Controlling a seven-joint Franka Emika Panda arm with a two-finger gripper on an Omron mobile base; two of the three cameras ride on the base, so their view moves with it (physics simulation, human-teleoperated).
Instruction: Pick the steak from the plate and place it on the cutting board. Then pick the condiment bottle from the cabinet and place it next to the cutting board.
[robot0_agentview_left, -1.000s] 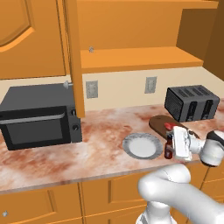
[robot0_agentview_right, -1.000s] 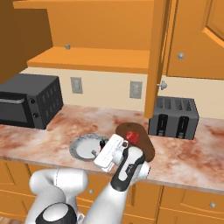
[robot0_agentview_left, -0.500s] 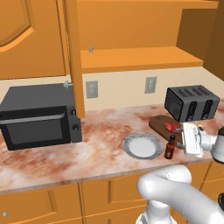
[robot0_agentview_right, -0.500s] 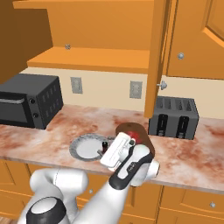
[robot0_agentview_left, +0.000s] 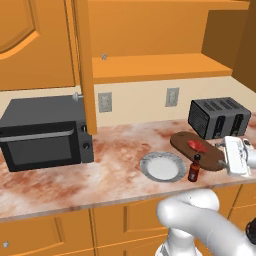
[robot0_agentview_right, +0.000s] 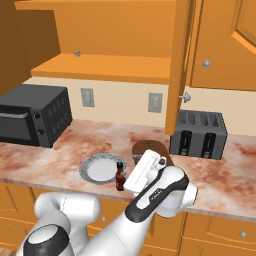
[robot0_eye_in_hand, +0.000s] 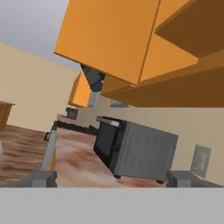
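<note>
The steak (robot0_agentview_left: 197, 145) lies red on the dark oval cutting board (robot0_agentview_left: 210, 155). Just in front of the board's left end, the condiment bottle (robot0_agentview_left: 194, 168) (robot0_agentview_right: 120, 176) stands upright on the counter, beside the bare grey-white plate (robot0_agentview_left: 161, 166) (robot0_agentview_right: 100, 167). My gripper (robot0_agentview_left: 231, 155) (robot0_agentview_right: 143, 172) hovers to the right of the bottle, apart from it, over the board's right end. In the hand view its fingertips (robot0_eye_in_hand: 43, 178) stand wide apart with nothing between them. The cabinet (robot0_agentview_left: 155, 65) (robot0_agentview_right: 110, 65) above has its door swung open and its shelf bare.
A black microwave (robot0_agentview_left: 45, 132) (robot0_eye_in_hand: 135, 148) sits at the counter's left, and a dark toaster (robot0_agentview_left: 219, 116) (robot0_agentview_right: 197, 134) stands against the wall behind the board. The open cabinet door (robot0_agentview_left: 82, 60) (robot0_agentview_right: 180, 60) juts out overhead. The counter's front edge runs close below the bottle.
My gripper has drawn away to the right from the condiment bottle, which stays standing on the counter. Steak, board and plate have not moved.
</note>
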